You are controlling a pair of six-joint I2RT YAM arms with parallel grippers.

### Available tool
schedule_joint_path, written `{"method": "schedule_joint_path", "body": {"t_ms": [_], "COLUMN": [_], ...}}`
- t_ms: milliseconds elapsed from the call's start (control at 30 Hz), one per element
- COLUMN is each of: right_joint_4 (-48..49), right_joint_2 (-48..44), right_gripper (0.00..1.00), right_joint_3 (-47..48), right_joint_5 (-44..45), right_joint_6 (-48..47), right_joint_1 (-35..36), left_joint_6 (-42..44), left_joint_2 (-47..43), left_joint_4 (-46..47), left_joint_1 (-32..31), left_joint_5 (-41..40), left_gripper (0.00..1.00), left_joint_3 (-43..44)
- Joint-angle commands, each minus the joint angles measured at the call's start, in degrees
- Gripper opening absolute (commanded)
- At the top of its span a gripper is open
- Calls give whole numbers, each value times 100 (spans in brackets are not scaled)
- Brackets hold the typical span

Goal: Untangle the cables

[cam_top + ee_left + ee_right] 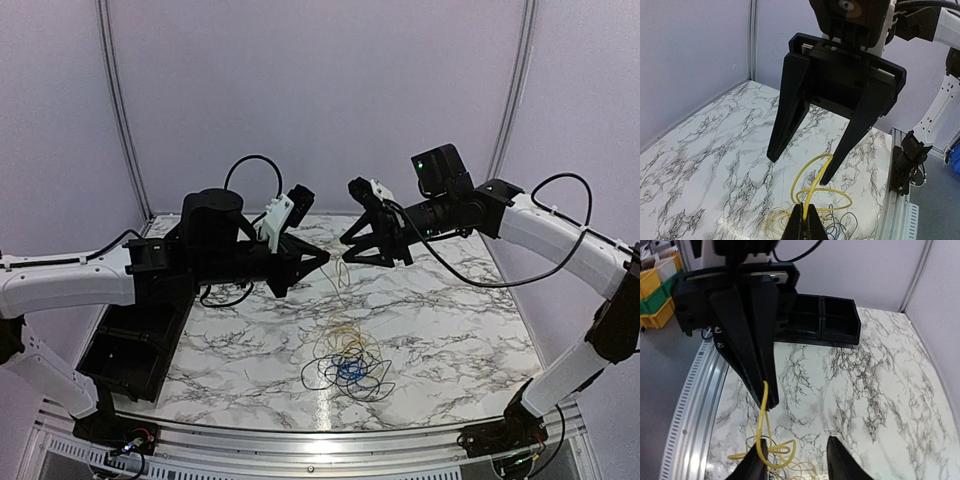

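left gripper (804, 226): jaws pinched together on the yellow cable (812, 192), held in the air above the table; the strand rises from between the fingertips and curls over in a loop
right gripper (799, 167): jaws partly open and closing, gripping nothing; it meets the left gripper tip to tip, one finger on each side of the raised strand
closest contact: the top of the yellow loop lies right by one finger (860, 125) of the right gripper; whether it touches cannot be told
pile of cables (347, 366): on the table below the two grippers and nearer the front edge, loose overlapping loops
colours in the pile: pale yellow loops on top, a blue cable (350, 371) bunched in the middle, a black cable (378, 392) looping round the outside
link: a thin yellow line hangs from the left gripper down to the pile
table (450, 330): white marble pattern with grey veins
tray (125, 370): black, with compartments, at the left edge of the table, well apart from the pile
rail (300, 440): aluminium, along the near edge
bins (655, 285): yellow and green, off the table, seen from the right wrist
walls: plain pale panels on three sides
in the way: each gripper fills much of the other's wrist view; in the top view the left arm covers part of the tray
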Motion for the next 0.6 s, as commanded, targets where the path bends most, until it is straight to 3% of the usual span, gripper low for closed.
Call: {"method": "schedule_joint_path", "body": {"t_ms": [0,67,133,233,400,567], "right_joint_4": [146,170,166,172,228,71], "right_joint_2": [-6,2,-10,-60,-232,-413], "right_gripper": [27,10,0,0,0,0], "right_joint_3": [33,33,29,-25,-191,-149], "right_joint_5": [-449,-516,-560,-618,-800,-825], "right_joint_6": [74,121,156,192,334,323], "right_joint_1": [65,65,70,63,63,62], "left_joint_6": [-64,-86,-116,-157,-451,-754], "left_joint_2": [66,98,131,251,773,1609], "left_joint_4": [79,128,235,423,1218,2351], "left_joint_1": [-24,-24,-24,-24,-24,-24], "left_joint_5": [22,-29,-136,-444,-1523,-2090], "left_gripper": [0,0,0,1,23,20], "left_joint_3": [109,78,18,-44,-154,-299]}}
